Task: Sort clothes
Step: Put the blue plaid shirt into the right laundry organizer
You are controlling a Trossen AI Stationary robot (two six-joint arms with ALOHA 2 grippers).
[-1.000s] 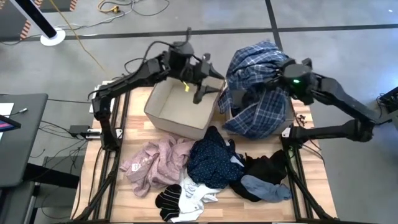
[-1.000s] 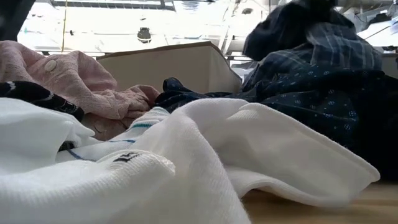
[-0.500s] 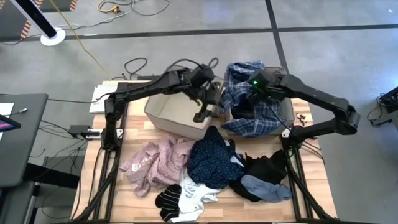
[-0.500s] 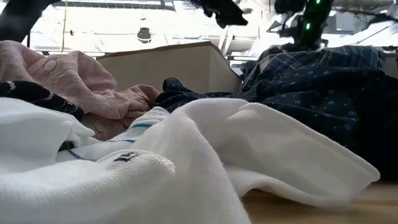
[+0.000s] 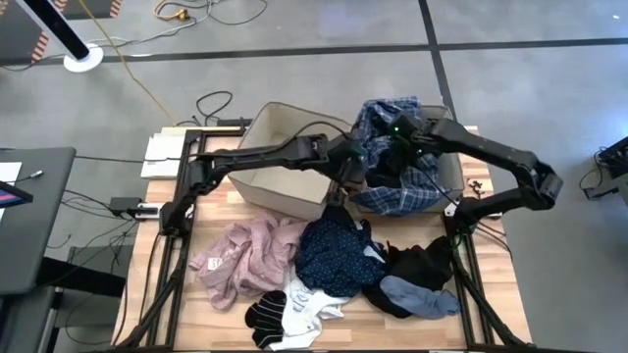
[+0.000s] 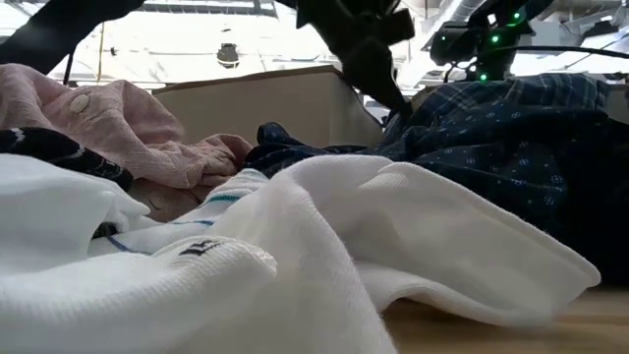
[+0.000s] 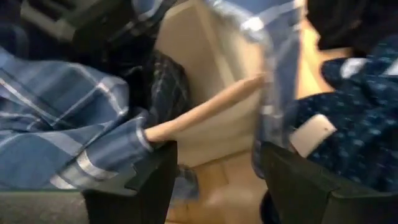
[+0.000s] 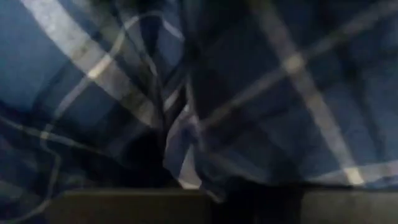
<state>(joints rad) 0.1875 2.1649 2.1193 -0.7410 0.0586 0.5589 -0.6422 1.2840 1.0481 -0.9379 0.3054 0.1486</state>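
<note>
Grey concrete floor with trailing cables surrounds a small wooden table (image 5: 221, 314), and both arms are reaching to its far side, where two beige bins sit side by side.

From where I stand, the left gripper (image 5: 346, 176) is down at the seam between the bins, its fingers (image 7: 134, 186) set apart with nothing between them; its own camera looks past them at the beige wall of the right bin (image 5: 453, 176) and at plaid cloth spilling over it. My guess is that it is placed there to catch or tuck the overhanging hem so the garment ends up wholly inside.

The right gripper (image 5: 400, 132) is pressed down into the plaid shirt (image 5: 388, 191), and its camera shows only blue checked cloth right against the lens. Whether those fingers are gripping or have let go, I cannot tell. The low posture suggests it is stuffing the shirt down.

That shirt fills the right bin and drapes over its near and left edges. The left bin (image 5: 265, 181) looks empty, so I take it to be meant for another kind of garment.

Nearer me, the unsorted heap lies on the table: a pink top (image 5: 245, 257), a dark blue dotted piece (image 5: 332, 250) touching the bins' front, black pieces (image 5: 417, 265), a light blue piece (image 5: 417, 296) and striped socks (image 5: 270, 316) by a white garment (image 5: 309, 306). Most of the sorting appears undone.
</note>
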